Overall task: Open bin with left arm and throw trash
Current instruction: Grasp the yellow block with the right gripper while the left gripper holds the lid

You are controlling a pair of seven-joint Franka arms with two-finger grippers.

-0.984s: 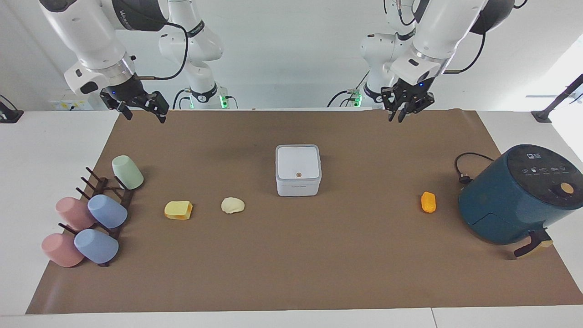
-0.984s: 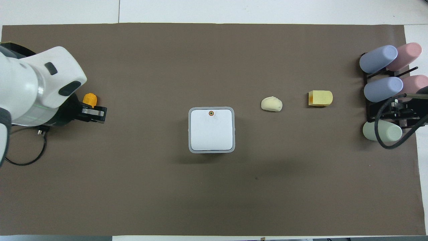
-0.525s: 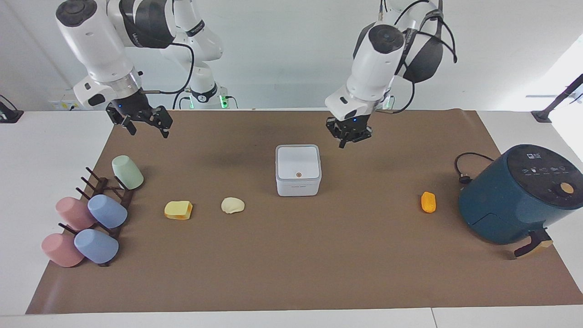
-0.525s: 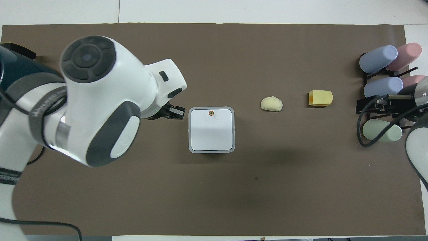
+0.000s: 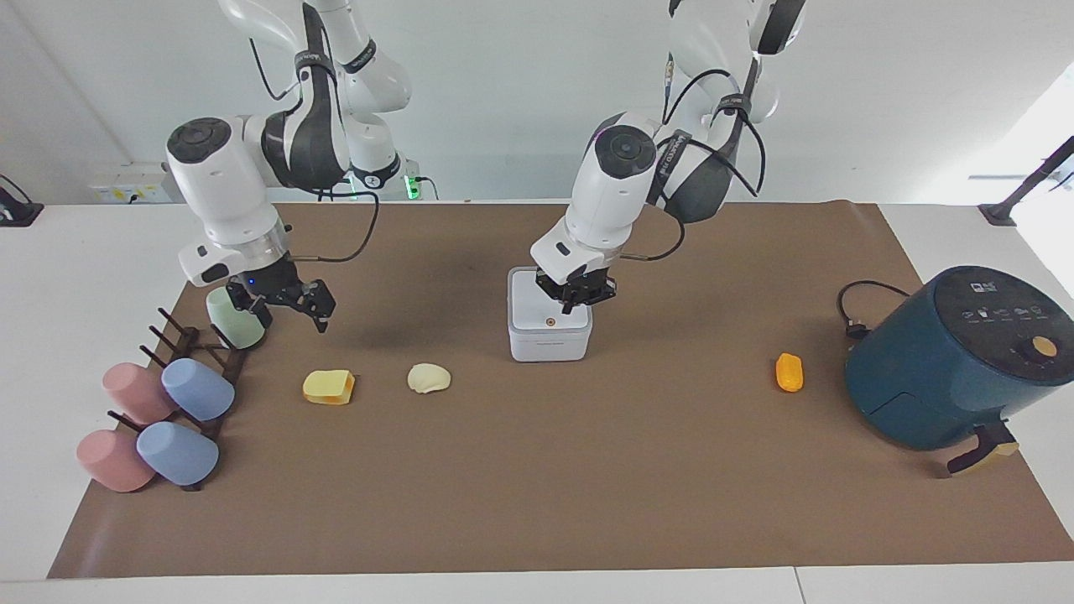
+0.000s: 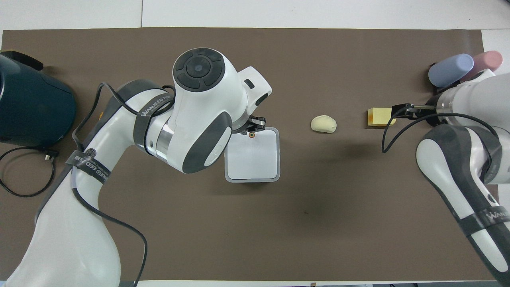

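I have the left gripper [image 5: 575,308] down over the bin [image 5: 550,334], its fingers [image 5: 570,305] pinched together with nothing between them, tips right at the lid near the small orange dot [image 5: 550,321]. From here I cannot tell whether the tips actually touch the lid. The lid lies flat and closed. In the overhead view the left gripper [image 6: 255,124] sits at the edge of the bin [image 6: 252,154] farther from the robots, just beside the dot [image 6: 251,135].

My right gripper [image 5: 285,309] hangs in the air with its fingers spread wide and empty, over the brown mat close to the green cup [image 5: 232,322] on the cup rack [image 5: 189,352]. Below and just beside those fingers lies the yellow wedge [image 5: 329,387]; the cream lump [image 5: 429,377] lies between the wedge and the bin. From overhead the right gripper [image 6: 403,111] covers part of the wedge [image 6: 378,116], with the cream lump [image 6: 323,123] apart from it.

The orange oblong [image 5: 789,372] rests on the mat well apart from both sets of fingers, near the dark teal air fryer [image 5: 956,361] at the left arm's end of the counter [image 5: 101,277].
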